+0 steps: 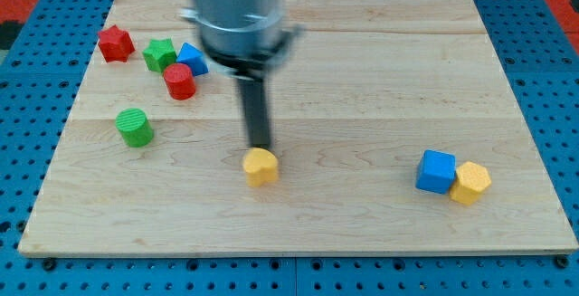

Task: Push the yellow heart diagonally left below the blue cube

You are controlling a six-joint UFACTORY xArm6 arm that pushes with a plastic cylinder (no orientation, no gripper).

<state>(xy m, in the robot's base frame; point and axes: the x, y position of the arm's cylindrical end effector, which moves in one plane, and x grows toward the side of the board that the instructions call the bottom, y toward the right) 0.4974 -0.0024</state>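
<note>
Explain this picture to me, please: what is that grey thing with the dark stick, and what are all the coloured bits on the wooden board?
The grey cylinder at the view's top is the end of a robot arm. It has no gripper, only a straight dark rod whose lower end, my tip, slides over the board and pushes blocks about. Nothing is held. There is one camera, looking down at the wooden board from the front.

My tip stands just above the yellow heart, at or very near its upper edge. To the view's right lies a blue cube with a yellow block touching it.

At the view's upper left sits a cluster: a red star-like block, a green block, a blue block and a red cylinder. A green cylinder stands alone below them.
</note>
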